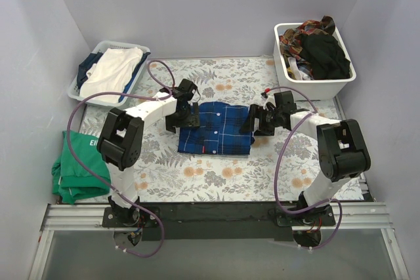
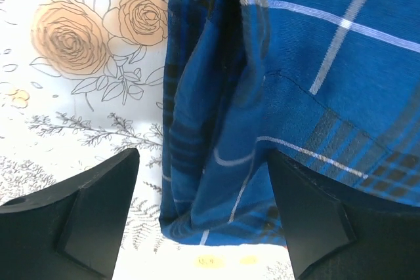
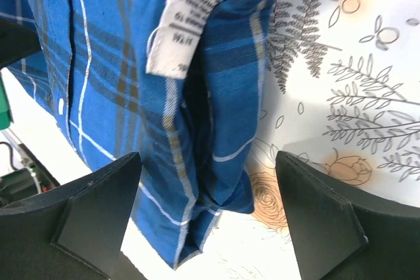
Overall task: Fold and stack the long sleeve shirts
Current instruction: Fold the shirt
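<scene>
1. The surface [image 1: 216, 176] is covered by a white cloth printed with grey leaves and orange flowers [image 1: 296, 154].
2. A folded dark blue plaid shirt with thin white grid lines [image 1: 216, 130] lies flat near the middle of it.
3. A white slatted plastic basket [image 1: 77, 88] sits at the far left corner, holding white and dark cloth.
4. A white plastic tub [image 1: 318, 85] sits at the far right corner, heaped with dark and patterned clothes.
5. A crumpled green garment [image 1: 75, 168] lies at the left edge, partly off the printed cloth.
</scene>
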### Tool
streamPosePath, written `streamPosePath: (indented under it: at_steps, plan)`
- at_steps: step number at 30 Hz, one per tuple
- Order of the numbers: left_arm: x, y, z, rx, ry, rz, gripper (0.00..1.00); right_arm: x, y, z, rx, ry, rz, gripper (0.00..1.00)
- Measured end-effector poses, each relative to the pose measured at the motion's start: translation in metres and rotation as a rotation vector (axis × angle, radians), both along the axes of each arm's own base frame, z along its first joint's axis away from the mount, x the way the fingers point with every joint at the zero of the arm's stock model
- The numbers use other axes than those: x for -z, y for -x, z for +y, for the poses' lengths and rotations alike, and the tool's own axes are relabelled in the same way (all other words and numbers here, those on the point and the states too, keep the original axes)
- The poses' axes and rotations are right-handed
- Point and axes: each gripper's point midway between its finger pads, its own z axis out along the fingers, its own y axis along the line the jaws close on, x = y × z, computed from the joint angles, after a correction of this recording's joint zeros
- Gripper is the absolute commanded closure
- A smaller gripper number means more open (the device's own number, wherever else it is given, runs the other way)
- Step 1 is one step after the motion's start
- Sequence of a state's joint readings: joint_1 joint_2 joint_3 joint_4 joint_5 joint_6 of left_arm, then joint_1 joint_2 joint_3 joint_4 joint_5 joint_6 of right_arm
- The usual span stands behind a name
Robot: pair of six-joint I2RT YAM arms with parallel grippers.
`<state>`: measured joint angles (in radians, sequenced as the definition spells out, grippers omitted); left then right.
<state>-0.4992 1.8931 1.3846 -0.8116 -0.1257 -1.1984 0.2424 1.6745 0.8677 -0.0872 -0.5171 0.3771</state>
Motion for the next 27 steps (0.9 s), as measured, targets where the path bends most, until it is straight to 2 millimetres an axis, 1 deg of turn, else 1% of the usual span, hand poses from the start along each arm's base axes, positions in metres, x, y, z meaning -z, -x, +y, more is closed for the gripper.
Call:
streamPosePath:
  at_steps: [3,7,9,11,14,15,18,19,21,22,23,24,25,27]
  plan:
    - [0.010,0.001,0.000,0.001,-0.012,0.025,0.24,0.001,-0.002,-0.001,-0.003,0.009,-0.003,0.07]
    - [0.021,0.002,-0.004,0.009,-0.001,0.053,0.27,0.000,-0.012,0.010,-0.034,-0.033,-0.001,0.07]
    - [0.022,0.002,-0.006,0.014,0.010,0.061,0.27,-0.001,-0.022,0.021,-0.064,-0.060,-0.007,0.07]
    - [0.023,0.002,-0.008,0.021,0.018,0.066,0.28,-0.003,-0.029,0.037,-0.108,-0.078,-0.023,0.08]
    - [0.023,0.002,-0.009,0.025,0.029,0.073,0.29,-0.003,-0.027,0.062,-0.174,-0.096,-0.038,0.12]
    - [0.024,0.002,-0.009,0.027,0.033,0.075,0.29,-0.003,-0.025,0.069,-0.192,-0.102,-0.041,0.15]
    - [0.023,0.002,-0.011,0.029,0.042,0.077,0.30,-0.002,-0.020,0.081,-0.222,-0.116,-0.044,0.31]
    - [0.023,0.002,-0.011,0.031,0.046,0.079,0.30,0.000,-0.019,0.083,-0.226,-0.118,-0.040,0.43]
    - [0.023,0.003,-0.012,0.035,0.053,0.082,0.31,0.003,-0.016,0.085,-0.229,-0.120,-0.030,0.60]
    - [0.023,0.003,-0.012,0.037,0.057,0.084,0.31,0.005,-0.014,0.085,-0.230,-0.119,-0.022,0.82]
    - [0.023,0.003,-0.013,0.039,0.061,0.085,0.31,0.009,-0.009,0.085,-0.227,-0.119,0.000,0.90]
    - [0.023,0.003,-0.013,0.042,0.064,0.087,0.31,0.012,-0.004,0.086,-0.231,-0.118,0.013,0.97]
    - [0.023,0.003,-0.014,0.045,0.067,0.088,0.31,0.013,0.000,0.087,-0.233,-0.122,0.028,0.99]
    - [0.023,0.004,-0.014,0.048,0.070,0.089,0.31,0.014,0.003,0.087,-0.229,-0.123,0.041,0.99]
